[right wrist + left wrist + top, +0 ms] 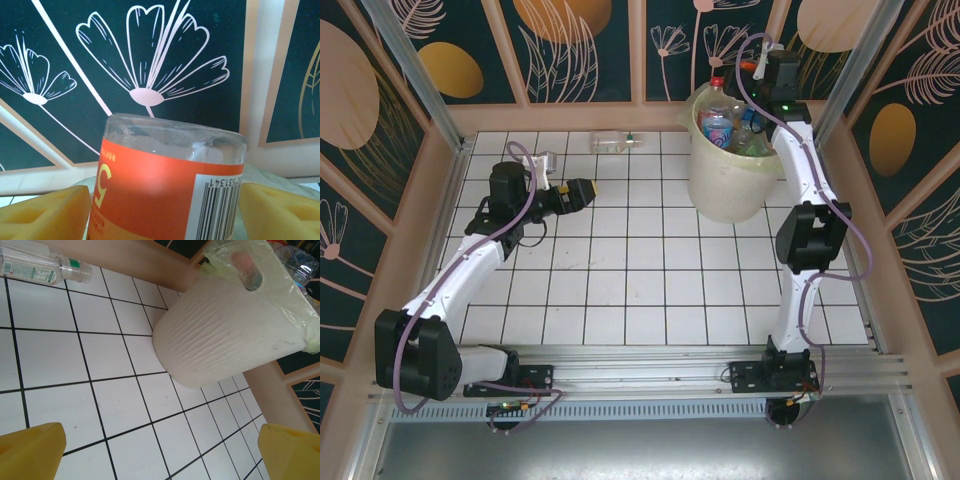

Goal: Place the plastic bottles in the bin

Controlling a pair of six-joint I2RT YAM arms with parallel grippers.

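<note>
One bin (pixel 725 190). One clear bottle (pixel 615 142) lies on the desk (pixel 620 280). Piled in the bin are perhaps four more bottles (pixel 718 122), overlapping too much for a sure count. One orange-labelled bottle (pixel 165 175). Two claws: the left claw (pixel 160 455) and the right claw (pixel 165 215).

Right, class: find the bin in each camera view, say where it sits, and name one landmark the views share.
Top external: the bin stands far right on the table, near the peach wooden frame.
Left wrist: bin upper right, ribbed side wall facing the camera.
Right wrist: a pale strip behind the orange-labelled bottle may be its liner; cannot tell.
Shared landmark: that frame.
</note>
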